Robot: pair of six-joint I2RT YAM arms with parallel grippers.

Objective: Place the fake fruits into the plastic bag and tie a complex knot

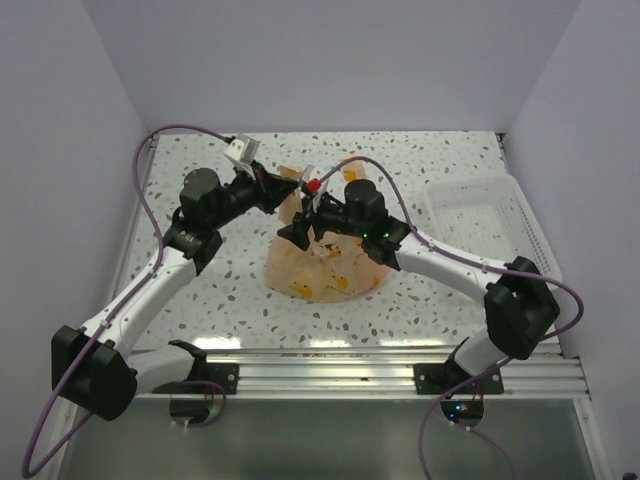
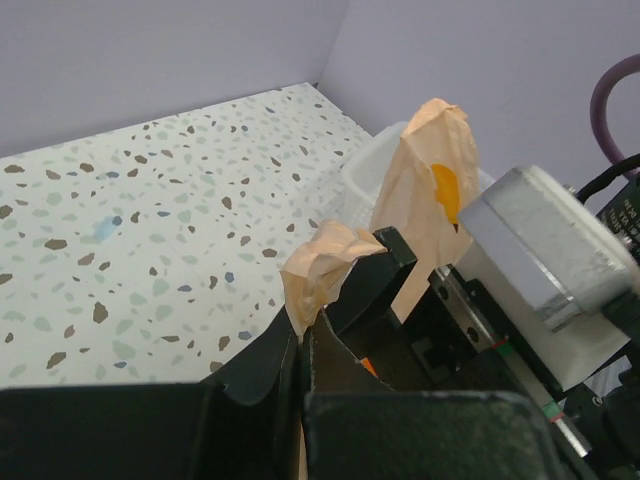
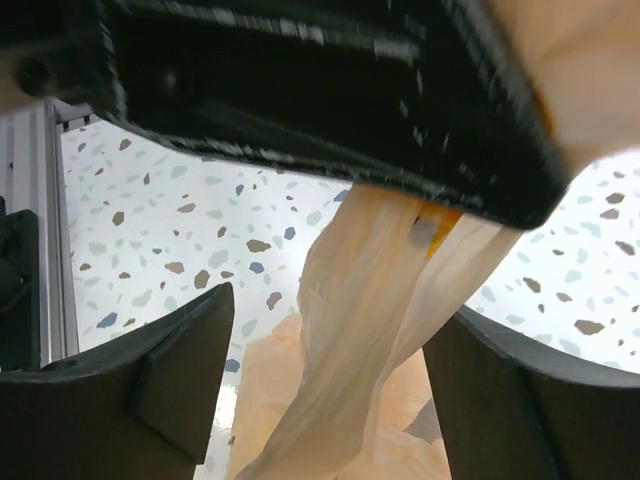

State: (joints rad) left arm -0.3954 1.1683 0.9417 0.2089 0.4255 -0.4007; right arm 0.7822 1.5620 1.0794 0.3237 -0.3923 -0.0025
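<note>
The peach-orange plastic bag lies slumped mid-table, and yellow and orange prints show on its film. My left gripper is shut on a bunched handle of the bag, which pokes out above the left gripper's closed jaws. A second handle strip stands up beside it. My right gripper hovers over the bag's top. In the right wrist view the right gripper is open, with a stretched handle strip running loose between its fingers. The knot is hidden under the grippers.
A white plastic tray sits at the right of the table, and its rim shows behind the handles. The left gripper's black body hangs close above the right fingers. An aluminium rail runs along the near edge.
</note>
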